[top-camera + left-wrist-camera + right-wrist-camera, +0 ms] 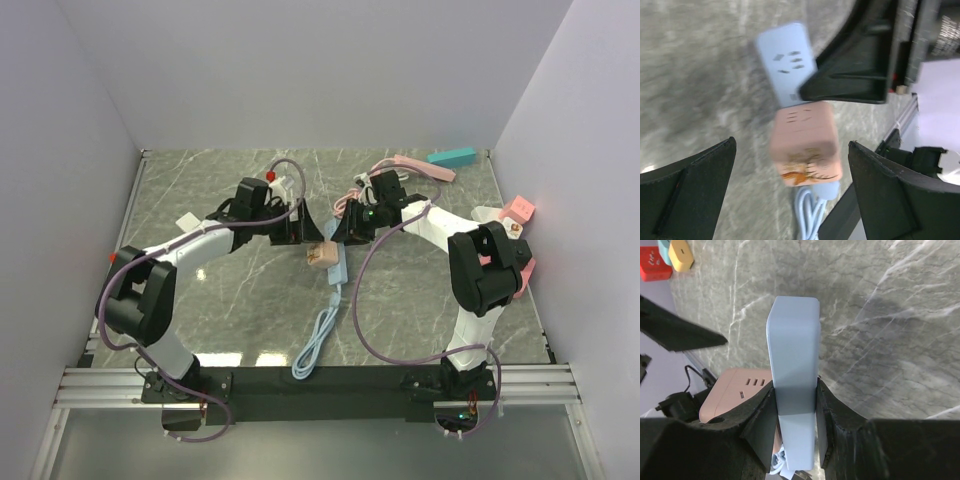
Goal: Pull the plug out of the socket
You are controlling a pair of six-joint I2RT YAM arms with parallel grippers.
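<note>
My right tool clamps the blue socket strip; my left tool hangs open, the pink plug between its fingers. A skewed close, I judge, could jam the plug or drag the strip loose.

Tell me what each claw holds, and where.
Right claw clamps the pale blue plastic power strip away from its cord end. Left claw, open around the pink cube plug, holds nothing.
</note>
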